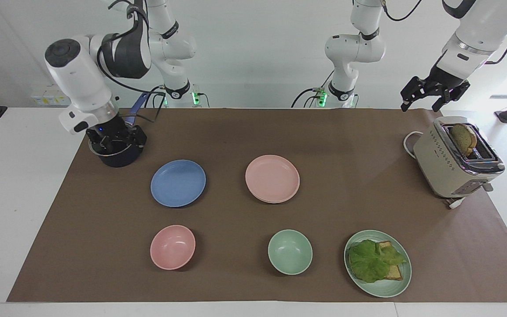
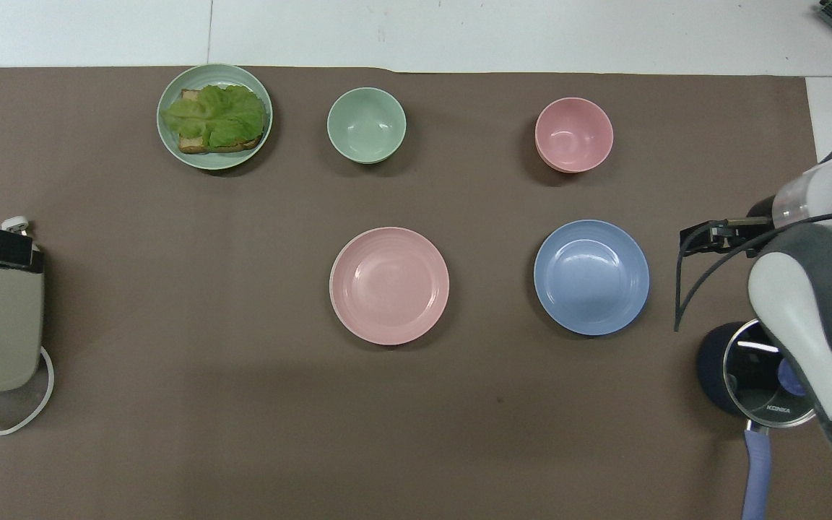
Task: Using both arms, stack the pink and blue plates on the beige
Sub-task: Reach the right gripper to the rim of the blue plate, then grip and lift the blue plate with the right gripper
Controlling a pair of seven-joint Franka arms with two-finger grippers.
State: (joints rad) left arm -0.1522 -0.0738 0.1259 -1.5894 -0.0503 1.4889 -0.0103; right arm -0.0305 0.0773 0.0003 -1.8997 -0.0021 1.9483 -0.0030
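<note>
Right gripper (image 1: pixel 116 141) is well above the brown mat at the right arm's end of the table. From above it sits just beside the round, matte medium-blue plate (image 1: pixel 178 182) and farther from the robots than the dark blue saucepan with the glass lid (image 1: pixel 119 159). Its fingers are spread wide with nothing between them.

The left gripper (image 1: pixel 419 105) waits high over the left arm's end of the table, above the beige toaster (image 1: pixel 447 171), fingers also apart and empty.

The blue plate lies flat on the mat, untouched. Beside it, toward the left arm's end, is the round pastel-pink plate (image 1: pixel 272 177). A paler rim peeks out under its edge, probably the cream-beige plate (image 1: pixel 275 202), though I cannot tell for certain.

If so, pink looks done and blue is the one left.

Now the dangers. That blue rim is shallow and lies tight to the mat, so a finger that lands on top of it rather than under it would tip or skid the plate. The saucepan is very close to the right arm, and a careless swing of wrist or cable could knock its lid or handle. On the carry, a one-edge pinch may let the plate sag and slip. Set down off-centre, it could shove the pink plate askew. The small pink bowl (image 1: pixel 172 246), farther from the robots, is a decoy.
</note>
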